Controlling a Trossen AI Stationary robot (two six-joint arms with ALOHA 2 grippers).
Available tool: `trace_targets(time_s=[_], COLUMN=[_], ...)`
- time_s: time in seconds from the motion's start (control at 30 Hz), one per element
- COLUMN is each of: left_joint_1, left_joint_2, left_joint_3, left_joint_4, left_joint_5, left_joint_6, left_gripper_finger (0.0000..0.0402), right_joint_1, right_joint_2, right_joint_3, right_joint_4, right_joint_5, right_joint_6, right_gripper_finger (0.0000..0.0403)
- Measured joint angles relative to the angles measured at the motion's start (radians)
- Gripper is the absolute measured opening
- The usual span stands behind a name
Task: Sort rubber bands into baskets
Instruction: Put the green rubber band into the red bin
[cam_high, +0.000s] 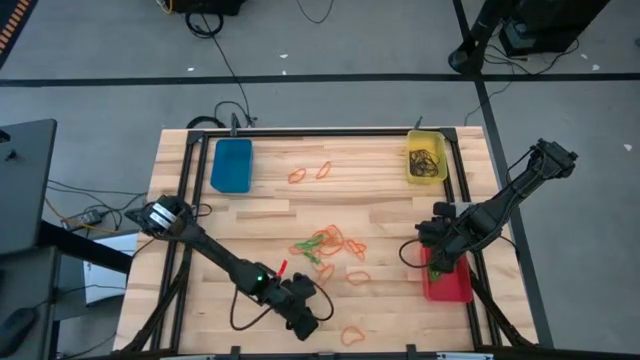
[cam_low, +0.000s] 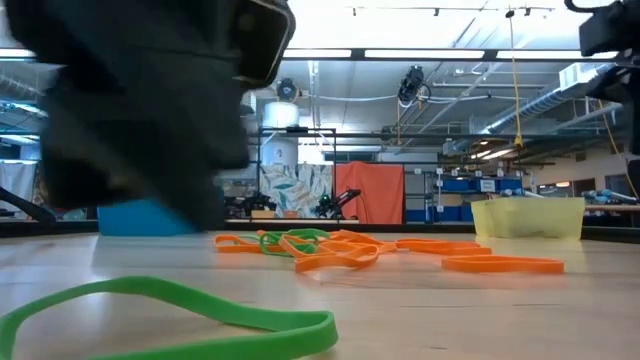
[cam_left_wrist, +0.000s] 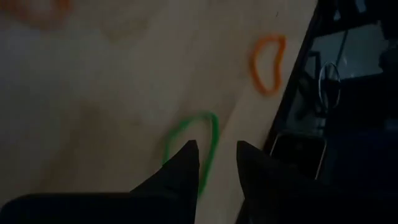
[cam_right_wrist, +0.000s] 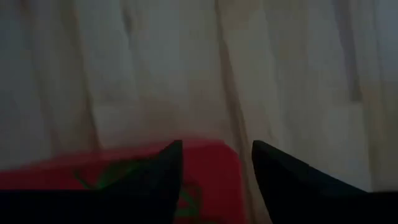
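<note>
My left gripper (cam_high: 306, 322) hovers open near the table's front edge. In the left wrist view its fingertips (cam_left_wrist: 214, 152) stand over one end of a green rubber band (cam_left_wrist: 194, 138) lying flat on the wood, with an orange band (cam_left_wrist: 268, 62) farther along the edge. In the low view the green band (cam_low: 170, 310) lies in front, below the dark gripper (cam_low: 150, 100). My right gripper (cam_high: 440, 260) is open above the red basket (cam_high: 450, 285). The right wrist view shows its fingers (cam_right_wrist: 216, 155) over the basket's corner (cam_right_wrist: 214, 165), with a green band (cam_right_wrist: 99, 177) inside.
The blue basket (cam_high: 231, 165) stands at the far left and the yellow basket (cam_high: 426, 158), holding dark bands, at the far right. A tangle of orange and green bands (cam_high: 325, 245) lies mid-table. Loose orange bands lie at the far middle (cam_high: 310, 173) and near the front edge (cam_high: 352, 335).
</note>
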Motion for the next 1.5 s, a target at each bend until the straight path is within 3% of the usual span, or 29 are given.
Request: trace_targets(time_s=[0.2, 0.43, 0.7, 1.23, 1.5], left_joint_1=[-0.018, -0.033, -0.034, -0.025, -0.025], left_joint_2=[0.061, 0.075, 0.075, 0.071, 0.071], left_joint_3=[0.0, 0.005, 0.078, 0.293, 0.328], left_joint_4=[0.118, 0.098, -0.105, -0.804, -0.747], left_joint_5=[0.014, 0.006, -0.012, -0.075, -0.162], left_joint_6=[-0.156, -0.266, -0.282, -0.343, -0.319], left_gripper_finger=[0.0111, 0.0101, 0.0077, 0.0069, 0.007], right_joint_1=[0.0, 0.0, 0.028, 0.059, 0.057], right_joint_2=[-0.002, -0.002, -0.002, -0.002, -0.002], right_joint_3=[0.0, 0.0, 0.0, 0.0, 0.0], right_joint_4=[0.164, 0.227, 0.227, 0.212, 0.212], right_joint_5=[-0.002, -0.01, -0.032, 0.017, 0.027], right_joint_6=[-0.05, -0.101, -0.124, -0.143, -0.175], right_gripper_finger=[0.0203, 0.0203, 0.0203, 0.0203, 0.0203])
